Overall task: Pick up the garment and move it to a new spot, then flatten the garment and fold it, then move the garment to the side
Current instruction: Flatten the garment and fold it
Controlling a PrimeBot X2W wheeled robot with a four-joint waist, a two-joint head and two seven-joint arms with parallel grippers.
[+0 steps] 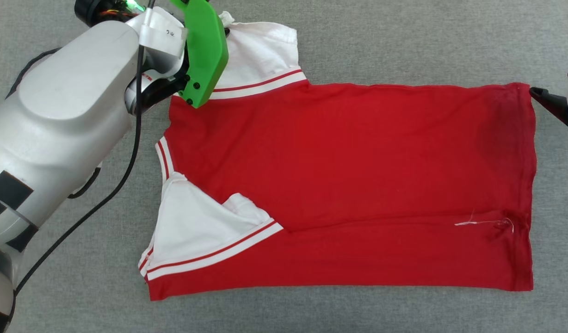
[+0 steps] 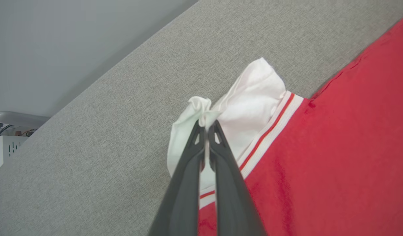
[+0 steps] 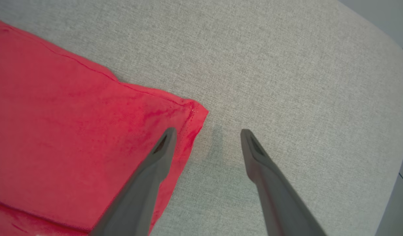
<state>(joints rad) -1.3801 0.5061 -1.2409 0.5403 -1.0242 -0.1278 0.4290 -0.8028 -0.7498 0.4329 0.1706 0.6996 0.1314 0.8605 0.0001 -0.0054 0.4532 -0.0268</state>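
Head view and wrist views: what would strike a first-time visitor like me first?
The garment, a bright red T-shirt with white sleeves, lies spread across the grey surface. The left gripper is pinched shut on its far white sleeve, while the right gripper stands open at the opposite hem corner, one finger over red cloth, the other over bare surface.

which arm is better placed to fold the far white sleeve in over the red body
Left, most likely. The left fingers are shut on the white sleeve at its bunched edge. The right fingers stand open at the hem corner at the garment's other end, gripping nothing.
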